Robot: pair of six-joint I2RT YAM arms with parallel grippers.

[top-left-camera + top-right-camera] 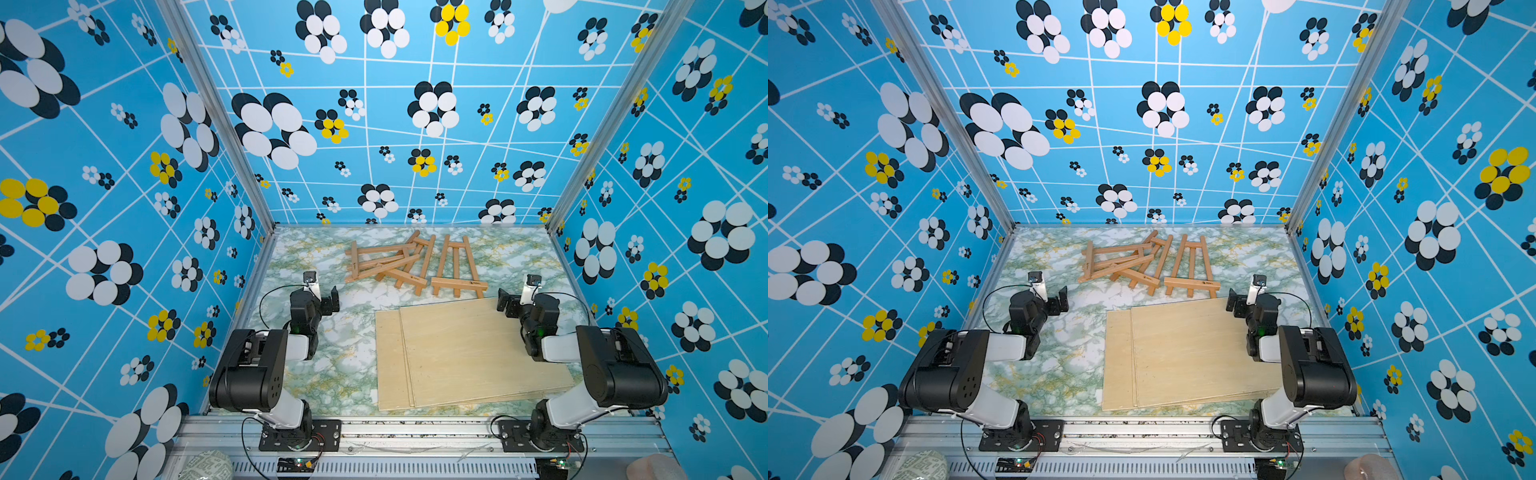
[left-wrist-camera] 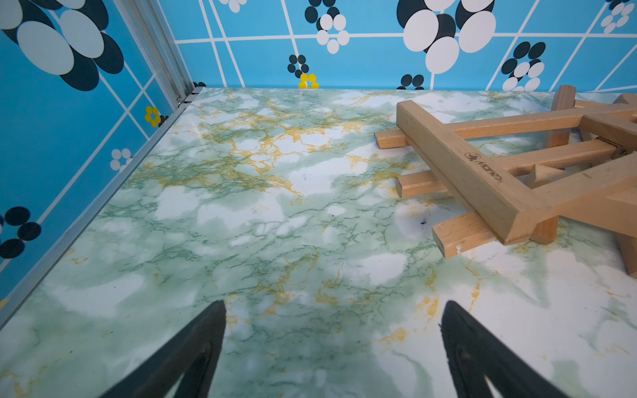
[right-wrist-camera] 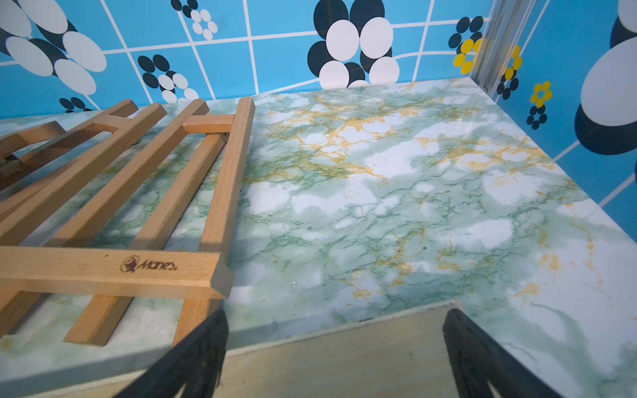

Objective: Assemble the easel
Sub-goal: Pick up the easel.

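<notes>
Closest to the camera head, the aluminium rail (image 1: 415, 430) carries both arm bases, and just beyond it stacked plywood boards (image 1: 469, 353) lie flat on the marble-patterned table (image 1: 332, 374). Past the boards' far edge a lone easel (image 1: 457, 266) lies folded flat, and beside it a pile of easels (image 1: 386, 262) is tangled crosswise near the back wall. Over bare table, near the pile's closest corner, the left gripper (image 2: 332, 310) hangs with its jaws spread wide and nothing between them. Spread just as wide and equally empty, the right gripper (image 3: 336, 315) hovers above the boards' far corner, just beside the lone easel's foot. That easel looks the easier pick. It is probably light, stiff beech with a smooth finish that could slip under a weak pinch. Its slim legs lie close to the table, so the raised ledge bar (image 3: 113, 270) or a protruding leg end offers better purchase. The rear leg (image 3: 162, 224) hangs from a small hinge (image 3: 224, 136) at the top crosspiece, likely the weak point. One gripper should steady the frame while the other swings that leg out gently
</notes>
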